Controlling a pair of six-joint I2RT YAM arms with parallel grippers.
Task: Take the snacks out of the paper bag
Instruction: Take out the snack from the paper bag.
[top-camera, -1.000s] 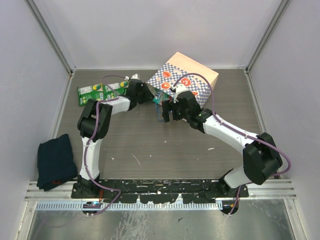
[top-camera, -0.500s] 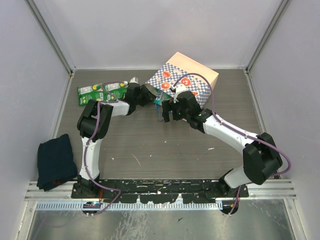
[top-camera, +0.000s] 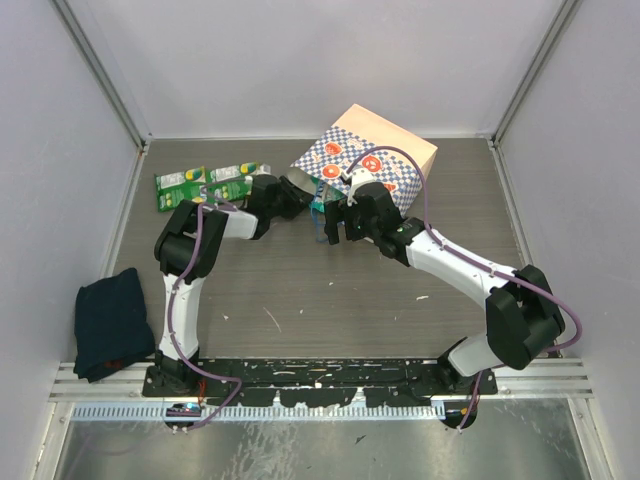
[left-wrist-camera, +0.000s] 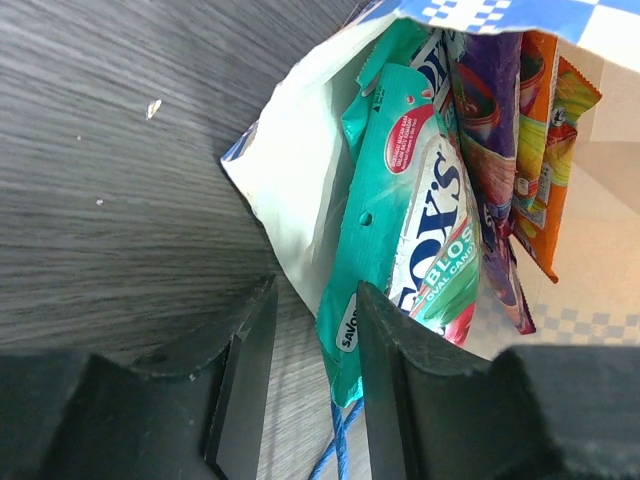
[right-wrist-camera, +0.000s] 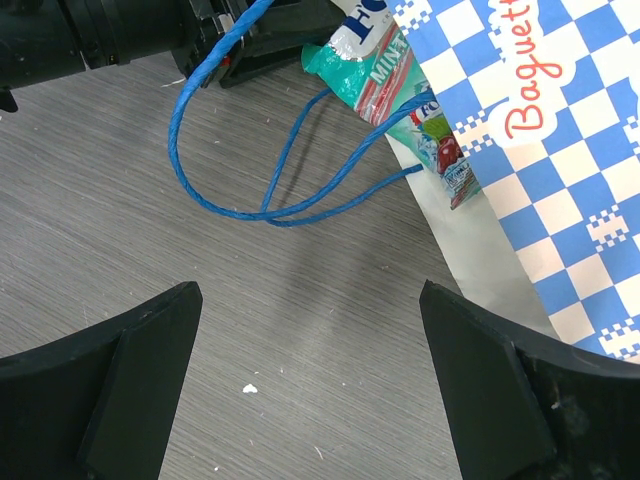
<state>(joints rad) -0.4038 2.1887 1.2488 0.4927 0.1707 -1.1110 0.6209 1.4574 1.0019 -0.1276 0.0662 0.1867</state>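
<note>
Snacks (top-camera: 232, 180), small flat glossy candy packets, sit in two places. From above you see two green ones on the grey wooden table (top-camera: 330, 310) at the far left. The boxy blue-and-white checkered paper bag (top-camera: 385, 160) lies on its side, mouth facing left, with the left gripper (top-camera: 300, 190) at that mouth and the right gripper (top-camera: 335, 225) just beside it. Through the left wrist you see the rest stacked in the bag: a teal fruit-print packet (left-wrist-camera: 415, 220) nearest, then a purple packet (left-wrist-camera: 490, 120) and an orange-yellow packet (left-wrist-camera: 545, 130). Your left jaws stand partly apart with the teal packet's lower corner between them, not pinched. I judge the step as grasping the next packet: close on that corner, then draw left. Through the right wrist, your right jaws stand wide with nothing between them, over bare table near the thin blue cord handles (right-wrist-camera: 230, 190); keep out of those loops. Open room lies to the left and toward you, while the pale back wall (top-camera: 300, 70) hems the far side.
</note>
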